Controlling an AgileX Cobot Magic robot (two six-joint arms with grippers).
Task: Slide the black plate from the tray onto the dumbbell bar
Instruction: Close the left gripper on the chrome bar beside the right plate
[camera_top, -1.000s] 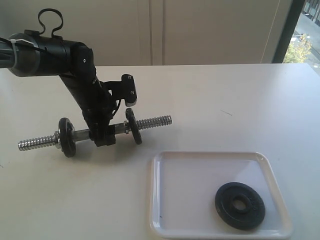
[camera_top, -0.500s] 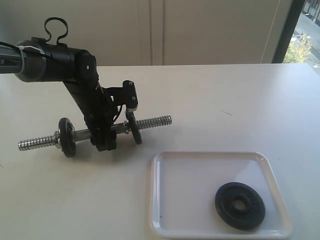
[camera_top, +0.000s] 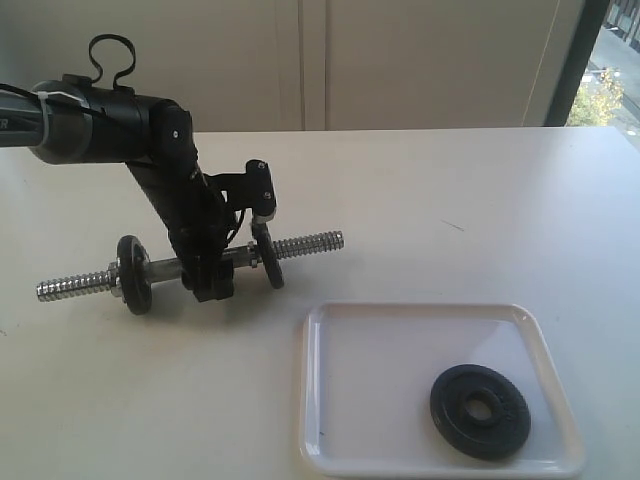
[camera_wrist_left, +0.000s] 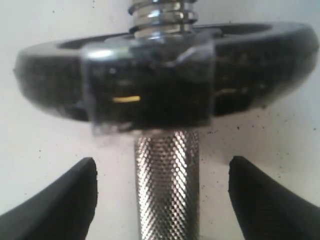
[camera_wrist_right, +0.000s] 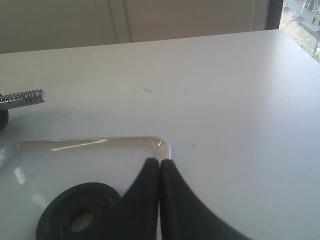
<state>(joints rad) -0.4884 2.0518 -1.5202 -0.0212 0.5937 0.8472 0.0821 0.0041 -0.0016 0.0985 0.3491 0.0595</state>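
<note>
Straddling the dumbbell bar (camera_top: 300, 243) between two small discs (camera_top: 133, 274), the left gripper (camera_top: 208, 282) has its fingers (camera_wrist_left: 65, 195) spread clear of the knurled grip, so the bar lies unheld on the table (camera_top: 450, 200). The black plate (camera_top: 480, 411) lies flat in the tray (camera_top: 380, 370). The right gripper (camera_wrist_right: 159, 162) hovers beside it, pinched together and empty. Unclamped, the bar could roll or skid when the plate meets its threaded end. Fingers this tightly closed may also struggle to catch the flat plate's rim.
</note>
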